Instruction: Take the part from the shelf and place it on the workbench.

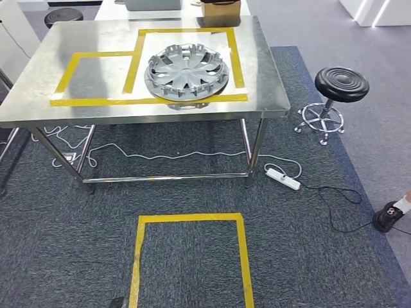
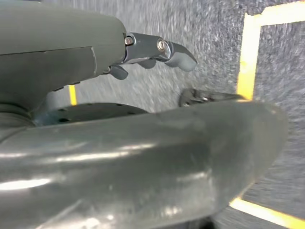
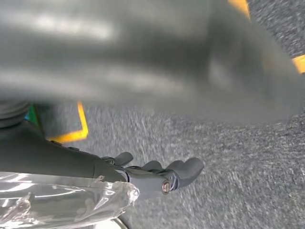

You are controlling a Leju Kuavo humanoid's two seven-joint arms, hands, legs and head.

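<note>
Both hands, left hand [image 2: 158,50] and right hand [image 3: 158,174], hang empty with fingers extended; the hubcap [image 1: 188,69] lies fully on the table [image 1: 38,96], its near edge over the tape.

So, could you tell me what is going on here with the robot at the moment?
The hubcap lies flat on the steel workbench, inside the right yellow-taped box, its near edge over the tape. Neither hand is touching it. The left hand and the right hand both hang over the grey carpet with fingers extended, holding nothing. The robot stands back from the bench, near a taped square on the floor.
</note>
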